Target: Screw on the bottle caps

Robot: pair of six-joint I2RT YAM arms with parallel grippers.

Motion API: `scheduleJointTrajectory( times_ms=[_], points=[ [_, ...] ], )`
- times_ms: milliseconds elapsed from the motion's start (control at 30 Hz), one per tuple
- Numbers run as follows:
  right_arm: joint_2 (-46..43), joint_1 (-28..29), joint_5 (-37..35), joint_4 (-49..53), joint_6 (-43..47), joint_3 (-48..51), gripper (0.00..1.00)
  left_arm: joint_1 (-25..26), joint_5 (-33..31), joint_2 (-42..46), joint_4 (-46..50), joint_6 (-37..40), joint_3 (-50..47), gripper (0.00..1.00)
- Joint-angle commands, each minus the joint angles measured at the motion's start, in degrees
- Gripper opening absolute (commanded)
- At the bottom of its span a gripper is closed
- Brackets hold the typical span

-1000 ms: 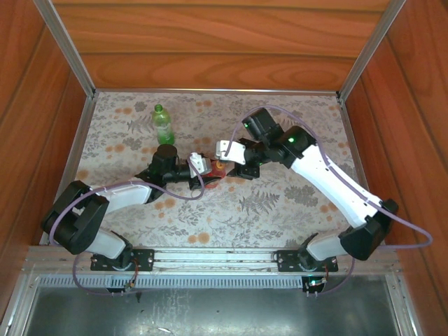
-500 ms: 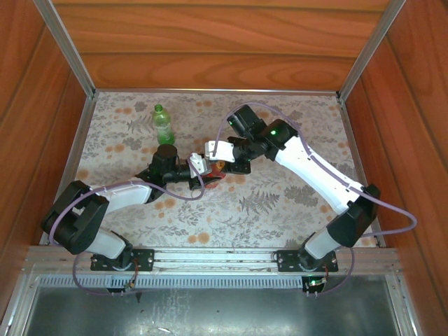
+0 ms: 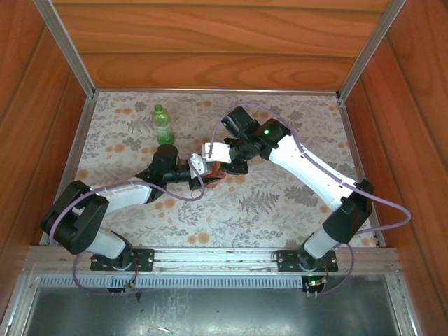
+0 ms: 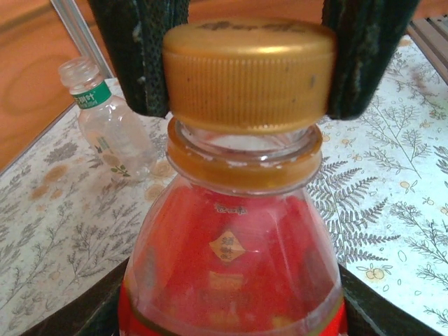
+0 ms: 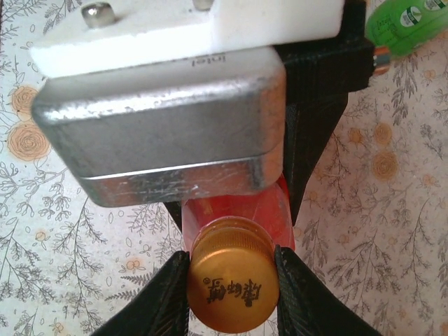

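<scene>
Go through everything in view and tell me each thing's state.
red bottle: upright, gripped at its body
orange cap: on the red bottle's neck, not fully screwed down
right gripper: shut on the orange cap
left gripper: shut on the red bottle
clear bottle: upright, free; cap unclear
green bottle: upright, free

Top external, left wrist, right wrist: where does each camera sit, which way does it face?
Top external: high behind the near edge, facing down on the table; left arm, right arm show.
Left wrist: low, sideways at the red bottle; fingers of the left gripper at bottom corners.
Right wrist: above, down on the orange cap between fingers of the right gripper.
Wrist views share bottle and cap.
</scene>
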State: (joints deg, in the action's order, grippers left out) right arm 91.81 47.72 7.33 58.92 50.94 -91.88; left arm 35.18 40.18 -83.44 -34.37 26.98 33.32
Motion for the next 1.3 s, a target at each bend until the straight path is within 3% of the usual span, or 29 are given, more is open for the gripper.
scheduleJointTrajectory(
  times_ms=[0, 67, 567, 1267],
  points=[
    [0.58, 1.29, -1.82, 1.16, 0.33, 0.12, 0.38, 0.31, -1.27, -0.66, 4.19, -0.32, 0.91, 0.55],
    [-0.08, 1.58, -1.84, 0.09, -0.13, 1.24, 0.45, 0.26, -1.25, -0.93, 4.21, -0.53, 1.04, 0.55],
    [-3.68, 1.58, -2.96, -1.37, -1.00, 2.06, 0.56, 0.24, -1.18, -1.25, 4.53, -1.24, 1.40, 0.55],
    [-1.20, 1.23, -3.64, 0.17, -0.79, 0.57, 0.34, 0.31, -1.06, -0.67, 4.93, -0.88, 1.31, 0.55]
  ],
)
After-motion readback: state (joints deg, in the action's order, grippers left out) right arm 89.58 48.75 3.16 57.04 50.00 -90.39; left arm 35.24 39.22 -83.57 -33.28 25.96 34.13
